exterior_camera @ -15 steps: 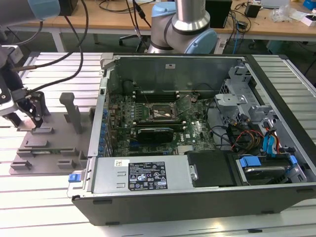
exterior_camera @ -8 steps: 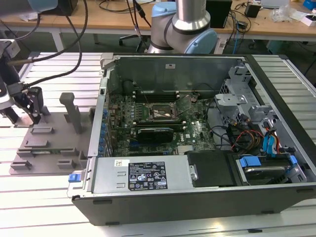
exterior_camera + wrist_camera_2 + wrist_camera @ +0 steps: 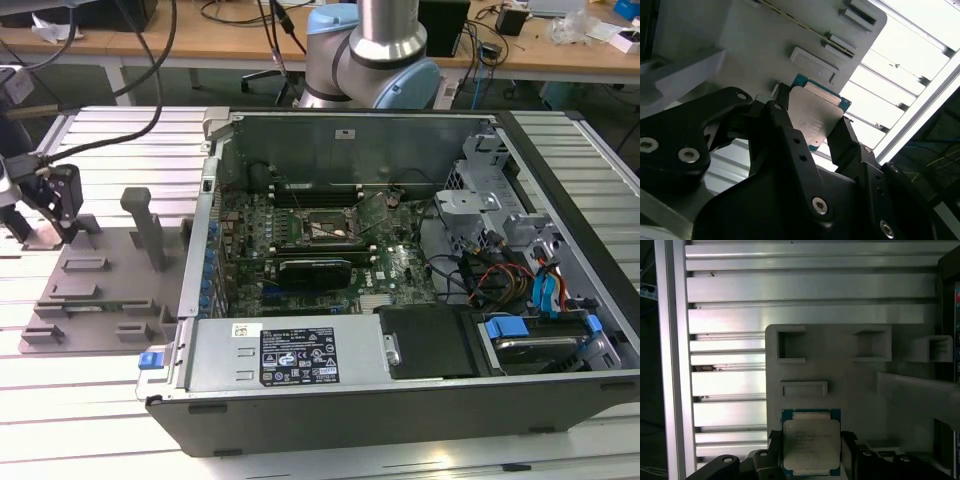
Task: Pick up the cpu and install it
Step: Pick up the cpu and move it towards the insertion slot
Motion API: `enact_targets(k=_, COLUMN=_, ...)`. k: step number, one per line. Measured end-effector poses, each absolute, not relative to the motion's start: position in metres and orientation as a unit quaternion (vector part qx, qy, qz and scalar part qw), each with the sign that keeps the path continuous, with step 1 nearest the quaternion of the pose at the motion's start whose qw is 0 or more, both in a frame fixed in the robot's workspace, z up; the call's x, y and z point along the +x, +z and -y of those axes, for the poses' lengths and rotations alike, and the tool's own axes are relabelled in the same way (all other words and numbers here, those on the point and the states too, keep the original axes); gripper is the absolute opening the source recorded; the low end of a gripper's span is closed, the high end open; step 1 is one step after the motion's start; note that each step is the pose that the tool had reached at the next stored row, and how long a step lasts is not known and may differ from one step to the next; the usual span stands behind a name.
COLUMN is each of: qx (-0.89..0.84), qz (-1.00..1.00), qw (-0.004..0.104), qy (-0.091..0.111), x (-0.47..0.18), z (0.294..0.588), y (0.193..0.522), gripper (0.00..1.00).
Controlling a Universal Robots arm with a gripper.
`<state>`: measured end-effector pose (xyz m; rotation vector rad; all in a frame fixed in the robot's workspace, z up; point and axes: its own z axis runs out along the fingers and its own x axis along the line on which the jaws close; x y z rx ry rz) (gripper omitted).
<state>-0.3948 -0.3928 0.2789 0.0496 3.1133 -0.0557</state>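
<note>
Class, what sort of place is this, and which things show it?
Likely a robotics lab: a robot arm, an open computer case on a slotted metal table, and a claw gripping a cpu.

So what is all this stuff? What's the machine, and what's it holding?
It is a robot arm, silver and pale blue, with a black gripper as its hand. The exterior view is a camera standing off the arm; both wrist views ride on the arm, looking past the fingers. On the ribbed metal table stand an open black computer case with its green circuit board showing, and a grey plastic tray. The gripper is over the tray, at the exterior view's left, shut on the cpu, a small flat square chip with a silvery-grey metal top.
</note>
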Motion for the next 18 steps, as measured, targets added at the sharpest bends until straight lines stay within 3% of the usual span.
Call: enact_targets(k=18, qx=0.016, qz=-1.0, qw=0.014, qy=-0.019, x=-0.395, z=0.393, y=0.323, gripper=0.55)
